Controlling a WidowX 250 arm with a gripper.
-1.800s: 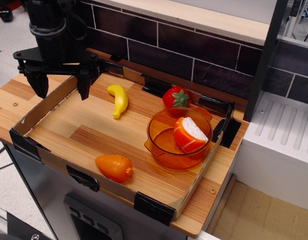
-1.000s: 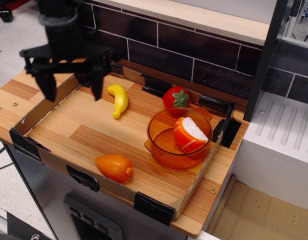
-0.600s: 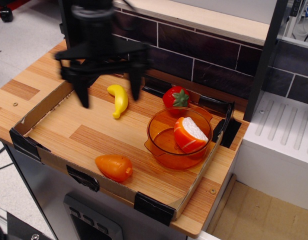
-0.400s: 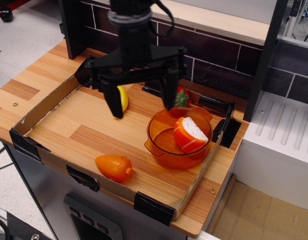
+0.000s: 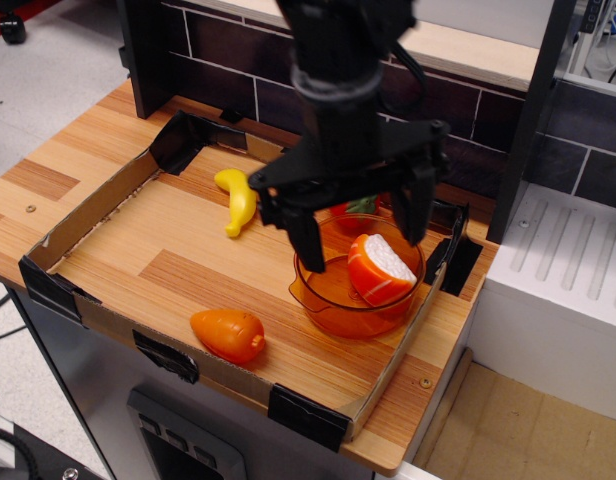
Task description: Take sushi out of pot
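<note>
Because the sushi (image 5: 380,268) looks like a small hollow plastic toy, it is probably light and stiff, with a smooth, rounded skin that could slide out of a careless pinch; nothing about it looks fragile. It lies tilted inside the pot (image 5: 356,278), orange striped side facing the camera and down, white rice side turned up and toward the back right, leaning against the pot's right-hand wall. A sensible hold, as I judge it, would be across its two broad faces, one finger on the orange side and one on the white, low enough to get past the roundness but clear of the pot's rim. The pot is thin see-through plastic and likely light too, so a finger catching the rim could drag or tip it. The claw (image 5: 359,228) hangs over the pot with its two dark fingers spread wide and nothing between them: the left finger (image 5: 308,240) reaches down by the pot's near-left rim, whether inside or in front of it I cannot tell, and the right finger (image 5: 417,212) sits above the far-right rim. The sushi lies between the fingers and somewhat below them, nearer the right one, not touched by either as far as I can see. The pot stands at the right end of a shallow cardboard tray (image 5: 86,289) on the wooden counter (image 5: 48,172).
</note>
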